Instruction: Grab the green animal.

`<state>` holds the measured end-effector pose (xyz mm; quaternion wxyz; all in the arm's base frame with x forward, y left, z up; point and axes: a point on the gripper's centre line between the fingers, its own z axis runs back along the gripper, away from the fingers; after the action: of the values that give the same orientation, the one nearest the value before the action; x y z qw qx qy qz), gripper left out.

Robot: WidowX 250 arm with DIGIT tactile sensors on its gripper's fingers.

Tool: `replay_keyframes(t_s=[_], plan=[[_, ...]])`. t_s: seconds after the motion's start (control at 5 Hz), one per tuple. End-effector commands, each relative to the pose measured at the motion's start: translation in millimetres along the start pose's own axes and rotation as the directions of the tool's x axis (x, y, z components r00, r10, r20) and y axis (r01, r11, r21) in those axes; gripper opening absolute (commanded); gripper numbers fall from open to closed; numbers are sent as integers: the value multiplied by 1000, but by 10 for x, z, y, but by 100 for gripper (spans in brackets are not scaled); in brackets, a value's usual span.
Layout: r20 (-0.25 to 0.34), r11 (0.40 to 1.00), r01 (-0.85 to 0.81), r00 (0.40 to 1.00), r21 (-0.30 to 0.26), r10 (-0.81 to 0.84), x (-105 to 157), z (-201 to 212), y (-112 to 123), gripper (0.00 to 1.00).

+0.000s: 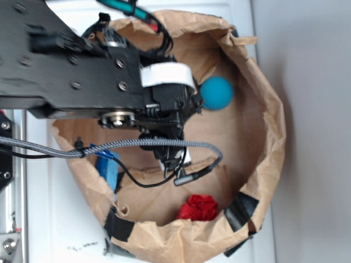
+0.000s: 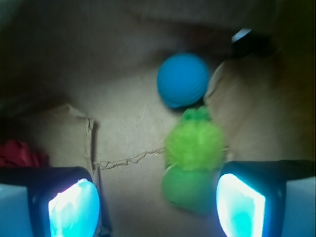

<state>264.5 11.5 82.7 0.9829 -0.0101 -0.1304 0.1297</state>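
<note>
Grasping is not yet done: the green animal [image 2: 194, 158] lies on the paper floor of the brown bag [image 1: 269, 142], just below the blue ball [image 2: 183, 80]. Gripper [image 2: 157, 202] jaws stand wide open and empty, the toy nearer the right-hand pad, untouched.
</note>
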Motion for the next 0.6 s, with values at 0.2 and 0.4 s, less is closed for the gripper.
replay_keyframes(t_s=[0.2, 0.4], plan=[[88, 996, 38, 995, 78, -45, 182, -707, 64, 100], [86, 999, 28, 996, 41, -32, 172, -580, 72, 0]])
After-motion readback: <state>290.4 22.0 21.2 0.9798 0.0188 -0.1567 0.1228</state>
